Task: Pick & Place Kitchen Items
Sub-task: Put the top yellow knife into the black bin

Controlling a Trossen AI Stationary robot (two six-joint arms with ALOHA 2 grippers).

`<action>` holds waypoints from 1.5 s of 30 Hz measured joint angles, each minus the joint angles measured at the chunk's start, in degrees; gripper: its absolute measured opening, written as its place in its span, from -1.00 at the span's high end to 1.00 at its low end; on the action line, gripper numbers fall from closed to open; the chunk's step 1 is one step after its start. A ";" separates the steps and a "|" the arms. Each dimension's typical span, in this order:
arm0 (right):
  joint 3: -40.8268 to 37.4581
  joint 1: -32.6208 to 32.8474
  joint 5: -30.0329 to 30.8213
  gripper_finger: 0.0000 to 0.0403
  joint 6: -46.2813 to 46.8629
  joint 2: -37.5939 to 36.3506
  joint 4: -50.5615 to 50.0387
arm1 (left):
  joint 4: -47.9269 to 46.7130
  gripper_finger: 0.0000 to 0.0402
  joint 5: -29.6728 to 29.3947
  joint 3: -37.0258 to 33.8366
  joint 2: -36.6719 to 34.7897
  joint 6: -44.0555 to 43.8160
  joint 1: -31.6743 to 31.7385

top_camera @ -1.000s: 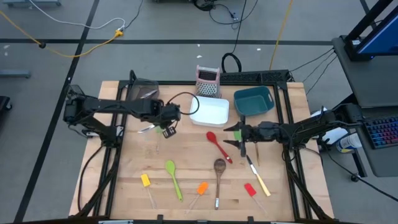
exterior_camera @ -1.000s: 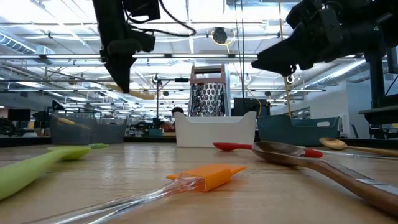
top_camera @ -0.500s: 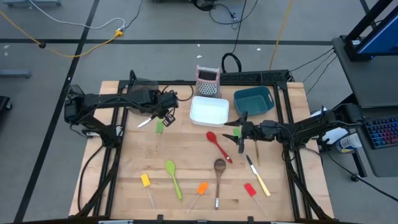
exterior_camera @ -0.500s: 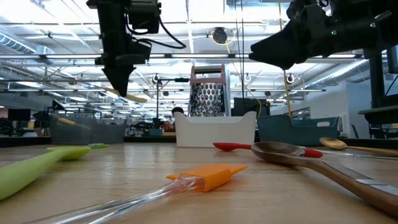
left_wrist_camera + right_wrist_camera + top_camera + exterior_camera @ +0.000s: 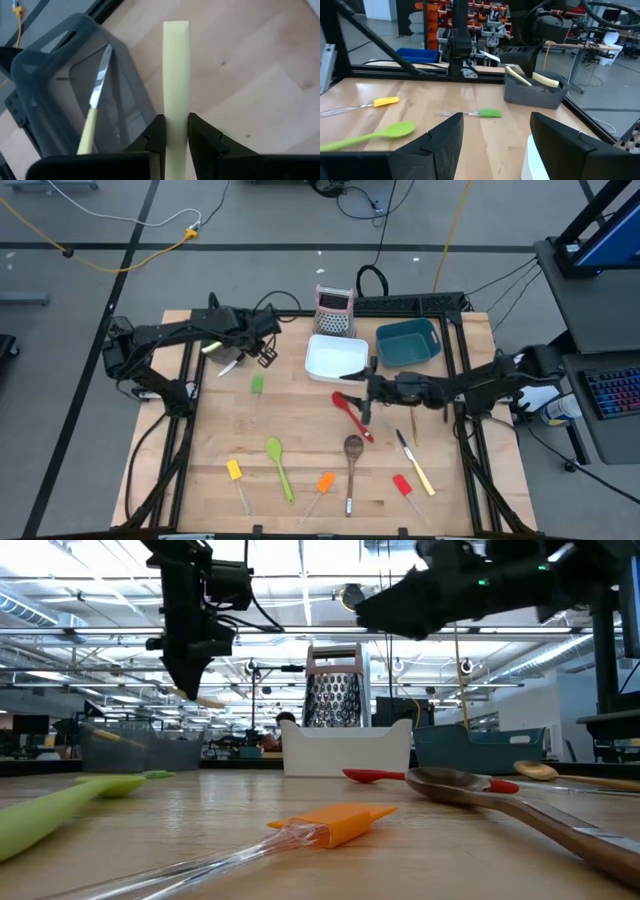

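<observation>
My left gripper [image 5: 262, 357] is shut on a cream-handled knife [image 5: 176, 60] and hangs above the table beside the dark mesh bin [image 5: 235, 320]. Another knife [image 5: 95, 107] lies in that bin. My right gripper [image 5: 360, 394] stands open and level, well above the red spoon [image 5: 348, 412], touching nothing. Flat on the wood lie a green spatula [image 5: 257, 383], a green spoon [image 5: 278, 465], a yellow spatula [image 5: 234, 470], an orange spatula [image 5: 324, 482], a wooden spoon [image 5: 352, 460], a red spatula [image 5: 402, 484] and a second cream-handled knife [image 5: 415, 470]. My left gripper pinches the knife's cream handle [image 5: 176, 102] between its two fingers, which point steeply down and lie across the handle. The handle's free end [image 5: 210, 700] sticks out sideways at the fingertips. The blade [image 5: 228, 367] runs back under the wrist. The knife is clear of the table.
A white bin [image 5: 337, 358], a teal bin [image 5: 408, 343] and an upright box grater [image 5: 334, 310] stand along the far side. A black frame [image 5: 420, 303] borders the tabletop. Bare wood lies between the green spatula and the red spoon.
My left gripper has swung toward the table's far-left, toward the dark mesh bin, rolling as it went; the knife has stayed in its hold, clear of the table. My right gripper has gone toward the table's left, over the red spoon, and has stayed open.
</observation>
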 joint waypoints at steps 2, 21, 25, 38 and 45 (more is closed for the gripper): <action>2.02 -0.62 0.02 -0.11 0.02 2.42 -0.02 | -0.04 0.72 0.00 0.00 0.01 0.47 1.12; 16.31 -4.04 -0.02 -0.11 0.24 17.67 -0.02 | 1.20 0.72 -2.84 0.00 0.02 6.86 12.84; 17.51 -4.04 -0.03 -0.11 0.20 18.85 -0.15 | 2.78 0.72 -2.86 0.00 0.17 8.24 15.09; 18.90 -4.06 -0.04 -0.11 0.22 20.19 0.14 | 5.00 0.72 -2.98 -0.02 1.06 17.30 19.31; 18.90 -4.06 -0.04 -0.11 0.24 20.17 -0.87 | 4.88 0.72 -2.19 -0.02 4.88 19.17 20.05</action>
